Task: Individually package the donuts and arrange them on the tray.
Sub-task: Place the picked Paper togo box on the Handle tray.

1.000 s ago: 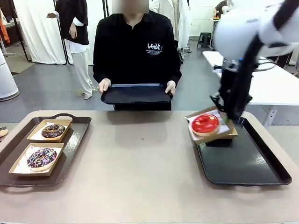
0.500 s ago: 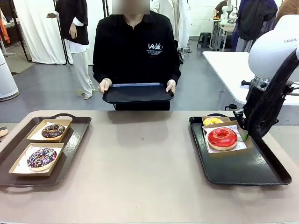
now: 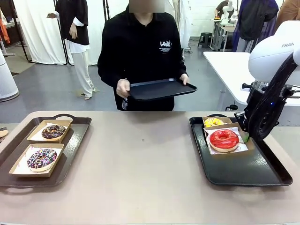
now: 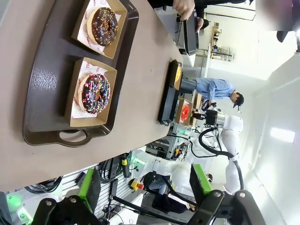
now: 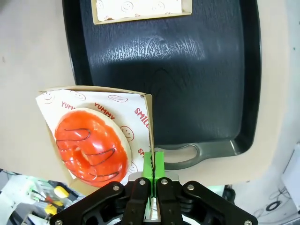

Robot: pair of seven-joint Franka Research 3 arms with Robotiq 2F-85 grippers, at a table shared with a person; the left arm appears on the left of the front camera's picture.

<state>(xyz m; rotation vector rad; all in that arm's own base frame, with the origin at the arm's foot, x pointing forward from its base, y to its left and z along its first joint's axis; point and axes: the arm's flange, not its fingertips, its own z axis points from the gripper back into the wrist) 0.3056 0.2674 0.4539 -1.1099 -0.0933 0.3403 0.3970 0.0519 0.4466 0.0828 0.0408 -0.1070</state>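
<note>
My right gripper (image 3: 244,136) is shut on the right wall of a paper-lined cardboard box (image 3: 243,146) holding the glossy red donut (image 3: 224,138). That box is held level in the air over the black tray (image 3: 262,171). It does not yet rest on the tray. Just behind it, the yellow donut (image 3: 213,122) lies in its own box. The right wrist view has my right gripper (image 5: 153,161) pinching the box wall (image 5: 150,122) beside the red donut (image 5: 91,144). My left gripper (image 4: 145,187) is open and raised off to the near side of the chocolate donut (image 4: 104,19) and purple donut (image 4: 96,93).
A brown tray (image 3: 77,140) at the table's left holds the boxed chocolate donut (image 3: 53,131) and purple donut (image 3: 42,158). Across the table, a person holds another black tray (image 3: 159,89) in both hands, tilted. Bare tabletop (image 3: 140,164) lies between the two trays.
My right arm carried the red donut's box rightward from a tilt to level, uncovering the yellow donut's box. The person stepped right and tilted the held tray.
</note>
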